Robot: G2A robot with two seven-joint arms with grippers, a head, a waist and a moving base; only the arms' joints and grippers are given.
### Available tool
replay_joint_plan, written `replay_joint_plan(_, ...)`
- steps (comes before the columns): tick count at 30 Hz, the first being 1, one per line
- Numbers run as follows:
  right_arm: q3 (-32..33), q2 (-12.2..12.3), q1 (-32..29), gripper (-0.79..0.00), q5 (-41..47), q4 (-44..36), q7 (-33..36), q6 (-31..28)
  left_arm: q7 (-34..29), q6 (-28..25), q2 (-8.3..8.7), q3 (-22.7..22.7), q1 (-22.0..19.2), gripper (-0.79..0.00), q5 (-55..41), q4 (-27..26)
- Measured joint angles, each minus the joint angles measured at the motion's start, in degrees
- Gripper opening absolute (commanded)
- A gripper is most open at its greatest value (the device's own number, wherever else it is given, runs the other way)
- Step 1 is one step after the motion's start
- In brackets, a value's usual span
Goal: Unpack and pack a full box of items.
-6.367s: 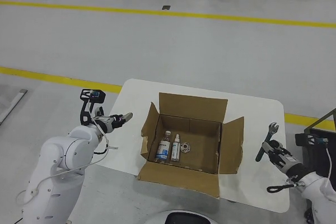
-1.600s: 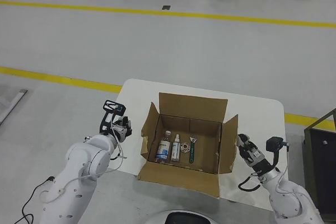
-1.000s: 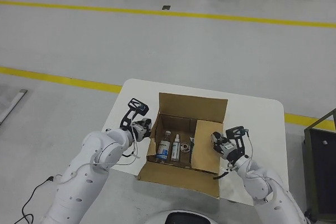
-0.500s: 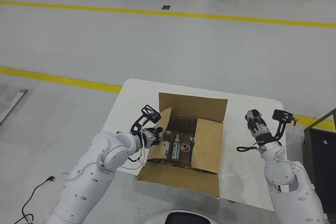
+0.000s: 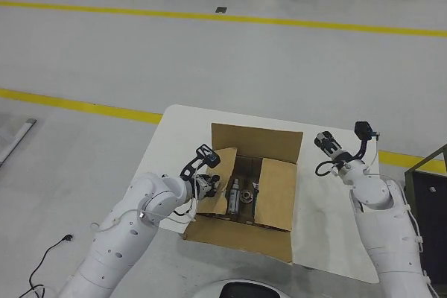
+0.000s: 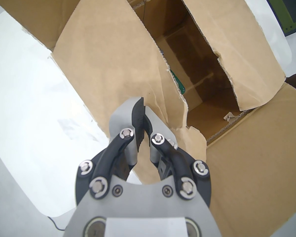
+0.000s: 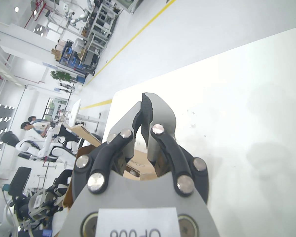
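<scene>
Box (image 5: 235,232) sits mid-desk (image 5: 335,223), at the closing step. Left gripper (image 6: 141,122), fingers together, presses the left flap (image 6: 108,62) inward. Right gripper (image 7: 145,114), fingers together, hovers beside. Next, probably push that flap flat.

wrench handle (image 6: 178,85) mostly hidden behind flap (image 6: 108,62)
</scene>
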Motion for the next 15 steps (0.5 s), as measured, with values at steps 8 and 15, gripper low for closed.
replay_joint_plan(8, -4.02, -0.42, 4.98, -0.785, 0.72, 5.93, 3.67, -4.97, -1.90, -0.42, -0.08, 0.57, -0.97, -0.785, -1.13, 1.76)
replay_joint_plan(15, -4.46, -0.07, 4.05, -0.785, 0.64, 3.70, 4.72, -8.63, -4.05, -1.66, -0.08, 1.68, -1.63, -0.785, -0.71, 2.48)
